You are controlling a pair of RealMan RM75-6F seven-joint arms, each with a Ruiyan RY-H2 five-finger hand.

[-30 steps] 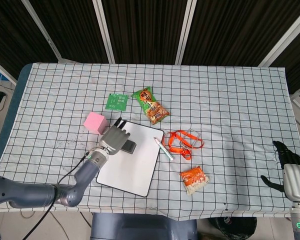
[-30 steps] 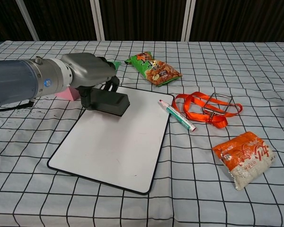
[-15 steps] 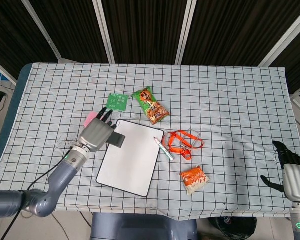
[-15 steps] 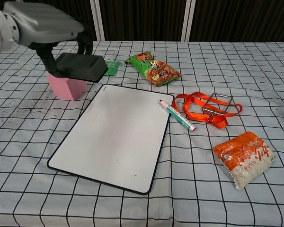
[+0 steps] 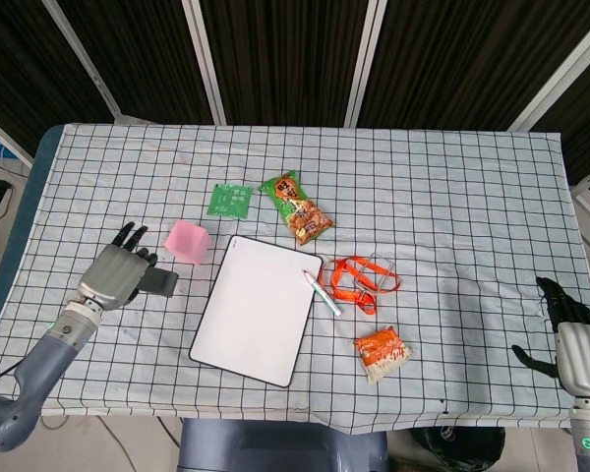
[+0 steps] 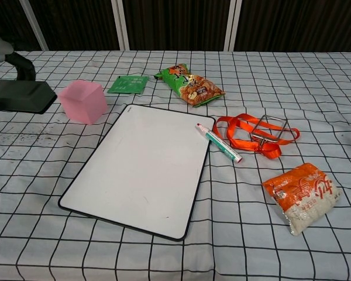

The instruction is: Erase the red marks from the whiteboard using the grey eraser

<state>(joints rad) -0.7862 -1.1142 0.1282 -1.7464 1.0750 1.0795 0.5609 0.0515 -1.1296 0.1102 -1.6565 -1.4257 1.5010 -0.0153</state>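
The whiteboard (image 5: pixel 259 308) (image 6: pixel 146 165) lies flat mid-table, its white face showing no red marks. My left hand (image 5: pixel 117 276) is left of it and of the pink box, holding the grey eraser (image 5: pixel 160 282) (image 6: pixel 20 96) just above the cloth. In the chest view only the eraser and a bit of that hand (image 6: pixel 9 57) show at the left edge. My right hand (image 5: pixel 573 336) hangs off the table's near right corner, fingers spread and holding nothing.
A pink box (image 5: pixel 188 241) (image 6: pixel 83 101) stands between eraser and board. A green packet (image 5: pixel 229 200), a snack bag (image 5: pixel 297 207), a marker (image 5: pixel 322 291), an orange lanyard (image 5: pixel 362 279) and an orange noodle pack (image 5: pixel 382 352) lie around the board's far and right sides.
My left hand lifted the eraser off the board's top left corner and carried it leftward, past the pink box. The right hand stayed still.
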